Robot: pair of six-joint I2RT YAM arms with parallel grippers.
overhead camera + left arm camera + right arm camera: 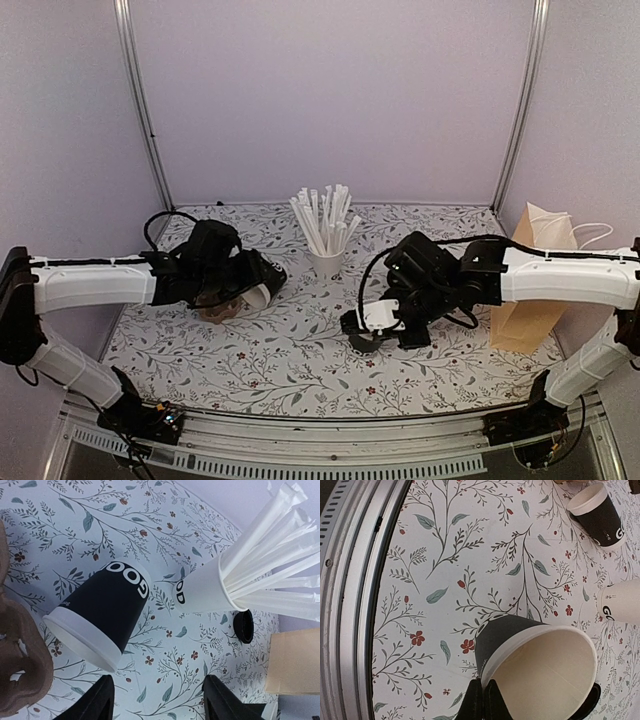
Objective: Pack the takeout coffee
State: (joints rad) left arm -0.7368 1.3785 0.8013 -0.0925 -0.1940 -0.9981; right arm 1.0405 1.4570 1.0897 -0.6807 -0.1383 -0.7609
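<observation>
Coffee cup (107, 610), black with a white rim, looks to lie on its side on the flowered table (300, 370). Its mouth is turned toward the brown pulp carrier (20, 670) just beside it.

A brown paper bag (525, 310) stands at the table's right side. A white cup (327, 262) full of wrapped straws stands upright at the middle back. A second black cup (540, 670) hangs tilted at the right gripper (484, 700). That gripper's fingers are pressed together with the rim's edge running in between them, so the cup seems pinched by its wall. A small round black thing, probably the lid (243, 626), lies flat on the table past the straw cup. The left gripper (160, 700) hovers just short of the lying cup, fingers spread wide with nothing between them.

Both cups are likely very light and thin-walled. A squeeze across the middle would dent the paper, and a cup on its side will roll at a nudge. The rolled rim is the stiffest part, so a pinch on the wall at the rim, or a gentle hold across the body close to it, looks safest. The lid is probably thin, slick plastic lying low, so it is best taken by its edge.
</observation>
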